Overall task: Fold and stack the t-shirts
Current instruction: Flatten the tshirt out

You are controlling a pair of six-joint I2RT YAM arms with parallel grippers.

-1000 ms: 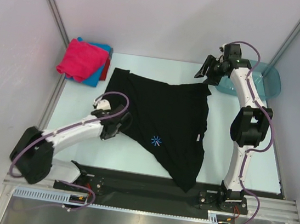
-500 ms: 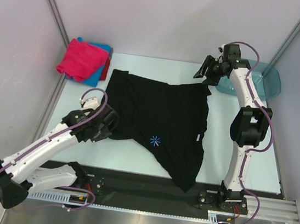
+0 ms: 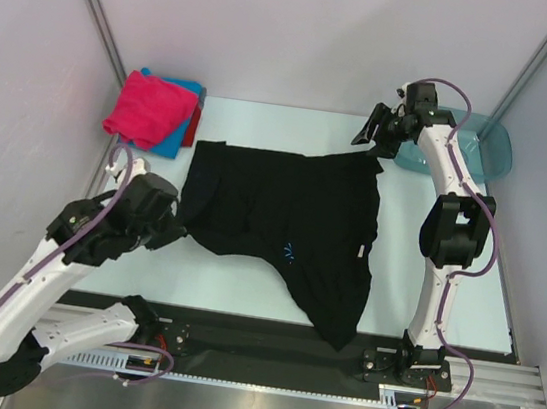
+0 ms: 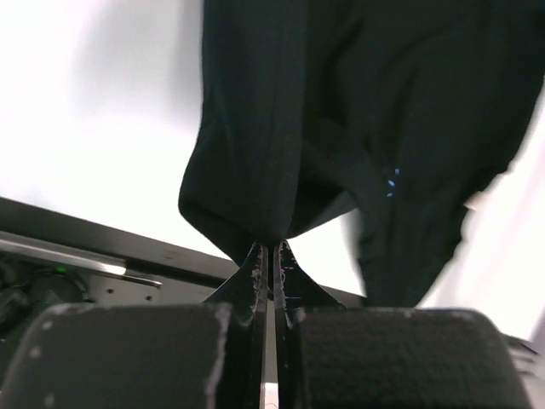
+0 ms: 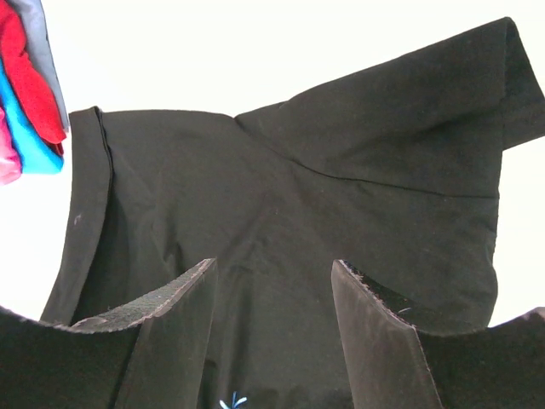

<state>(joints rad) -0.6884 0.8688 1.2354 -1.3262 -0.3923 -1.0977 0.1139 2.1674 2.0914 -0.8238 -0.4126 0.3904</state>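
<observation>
The large black t-shirt (image 3: pixel 304 204) lies spread mid-table, its blue-white starburst print (image 3: pixel 289 251) half hidden by a fold. My left gripper (image 3: pixel 178 231) is shut on the shirt's left edge and holds it off the table; in the left wrist view a bunch of black cloth (image 4: pixel 272 119) hangs from the closed tips (image 4: pixel 271 249). My right gripper (image 3: pixel 367 136) hovers open over the shirt's far right sleeve, with nothing between its fingers (image 5: pixel 272 268) and the black t-shirt (image 5: pixel 298 196) below. Folded pink, blue and red t-shirts (image 3: pixel 155 110) are stacked at the far left.
A translucent teal basin (image 3: pixel 478 143) stands at the far right corner behind the right arm. The black base rail (image 3: pixel 264 350) runs along the near edge. The folded stack (image 5: pixel 25 94) shows at the left edge of the right wrist view.
The left arm has risen with the shirt's left edge in its grip, dragging and bunching that side and folding cloth over the print. The right arm stayed put.
</observation>
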